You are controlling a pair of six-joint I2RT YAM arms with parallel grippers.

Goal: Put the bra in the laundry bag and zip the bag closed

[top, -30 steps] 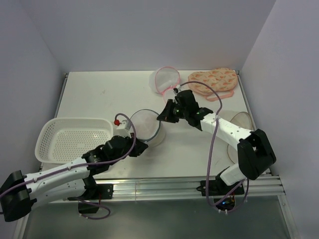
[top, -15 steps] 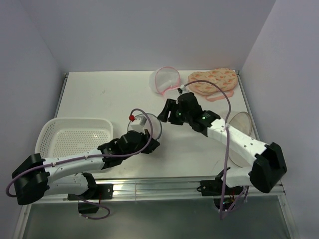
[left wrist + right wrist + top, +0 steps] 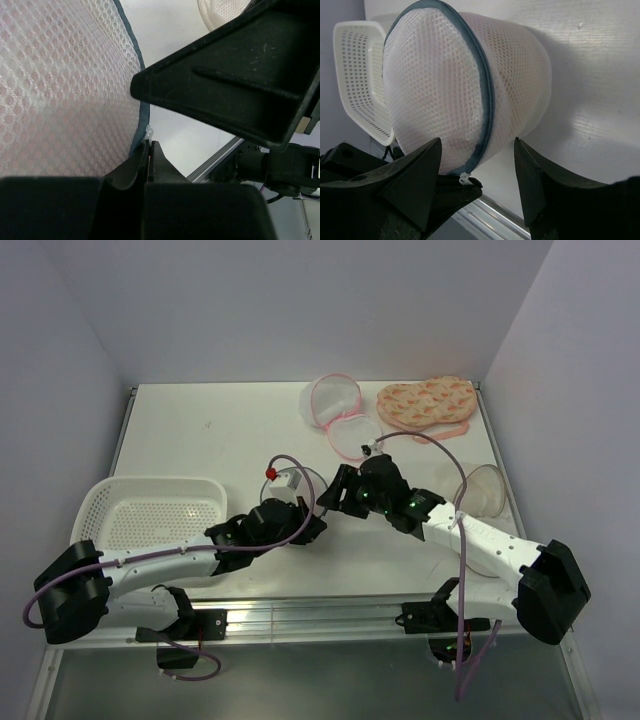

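The laundry bag point(image 3: 455, 85) is a white mesh clamshell with a grey zip rim point(image 3: 487, 90); something pinkish shows through the mesh. It fills the left of the left wrist view point(image 3: 60, 90). My left gripper point(image 3: 150, 144) is shut on the white zip pull point(image 3: 149, 132) at the bag's lower rim, also seen in the right wrist view point(image 3: 465, 178). My right gripper point(image 3: 477, 145) is open, one finger on each side of the bag's near edge, not touching it. In the top view both grippers, left point(image 3: 308, 530) and right point(image 3: 335, 500), meet over the bag and hide most of it.
A pink-rimmed mesh bag point(image 3: 340, 418) lies open at the back, beside a peach patterned padded piece point(image 3: 428, 405). A white perforated basket point(image 3: 150, 520) stands at the left, also in the right wrist view point(image 3: 355, 75). A beige-rimmed mesh bag lies at the right edge.
The left gripper has moved to the right and the right gripper nearer around the bag. The left gripper has swung along the bag's rim. The right arm has opened its gripper.
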